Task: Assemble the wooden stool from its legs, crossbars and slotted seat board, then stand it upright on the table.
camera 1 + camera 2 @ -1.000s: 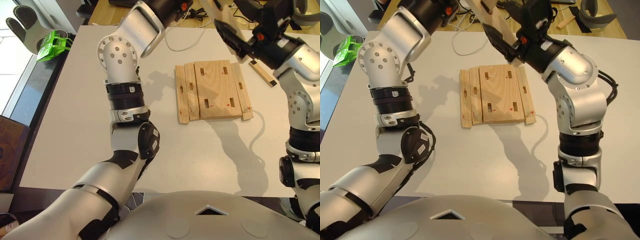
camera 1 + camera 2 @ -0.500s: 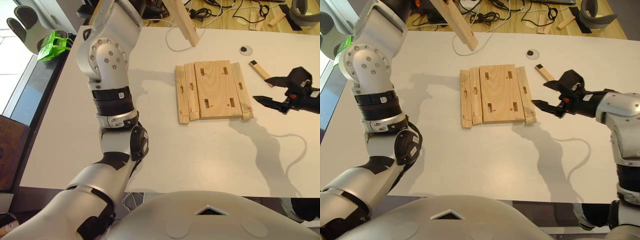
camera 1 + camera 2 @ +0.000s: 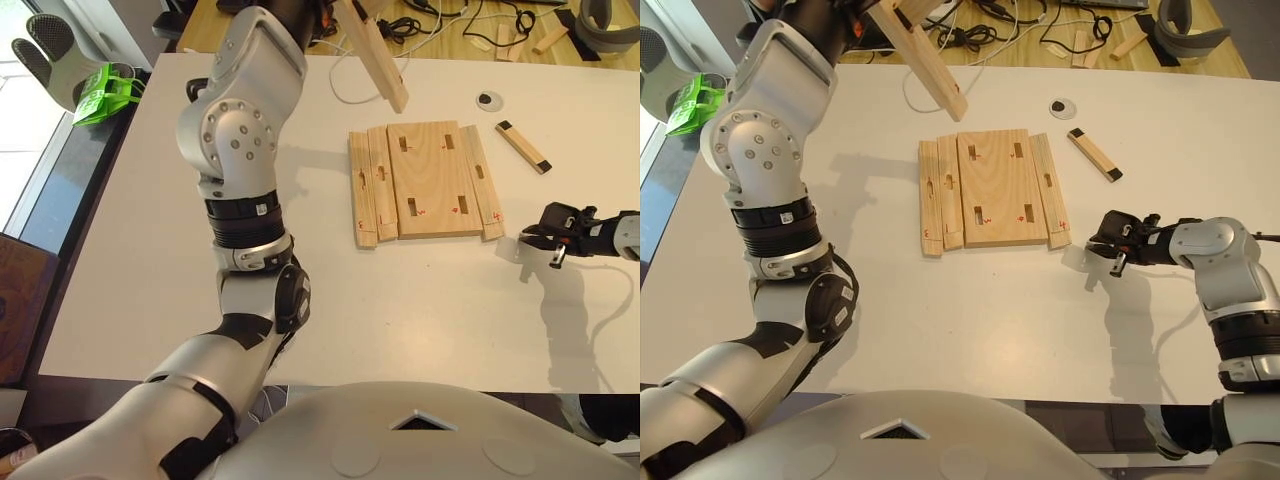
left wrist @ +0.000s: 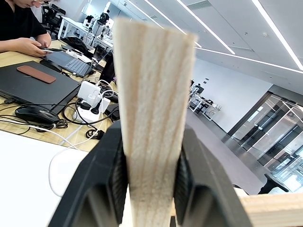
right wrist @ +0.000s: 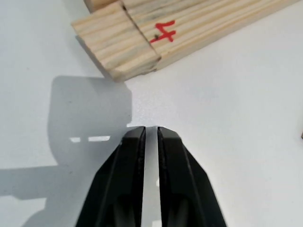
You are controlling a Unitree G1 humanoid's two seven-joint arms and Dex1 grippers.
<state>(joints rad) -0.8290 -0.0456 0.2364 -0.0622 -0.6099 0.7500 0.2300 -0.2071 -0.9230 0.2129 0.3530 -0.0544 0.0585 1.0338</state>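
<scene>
Our left claw (image 4: 150, 156) pinches a wooden leg (image 3: 378, 62) at upper centre. Our right claw (image 5: 151, 135), pressed together, hovers at right, beside the seat board (image 3: 432, 178) lying mid-frame on the bench (image 3: 150, 250).

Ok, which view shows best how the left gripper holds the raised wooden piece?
The left wrist view: the left gripper clamps both sides of the wooden piece, seen end-on and close. The eye views show the piece's length, tilted over the table beyond the seat board, but little of the grip itself.
</scene>
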